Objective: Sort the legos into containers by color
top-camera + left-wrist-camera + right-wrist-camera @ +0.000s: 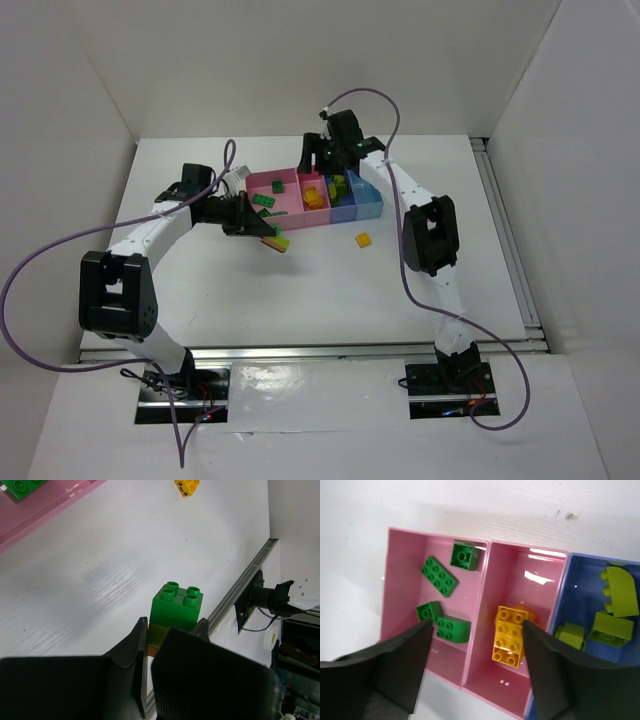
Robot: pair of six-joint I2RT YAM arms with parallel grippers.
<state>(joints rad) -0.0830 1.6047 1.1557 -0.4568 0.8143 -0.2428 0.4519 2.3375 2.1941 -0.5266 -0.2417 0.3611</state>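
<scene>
Left wrist view, lego stack, green studded top, lime, orange beneath

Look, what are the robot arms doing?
Sorting bricks by color. The left gripper is shut on a stack topped by a dark green brick. The right gripper hangs open over a pink bin holding an orange-yellow brick. Dark green bricks lie in the next pink bin, lime ones in the blue bin. One yellow brick lies on the table.

No readable text, labels, brands, numbers or signs in any view. Nothing legible on the legos, the containers or the desk.
</scene>
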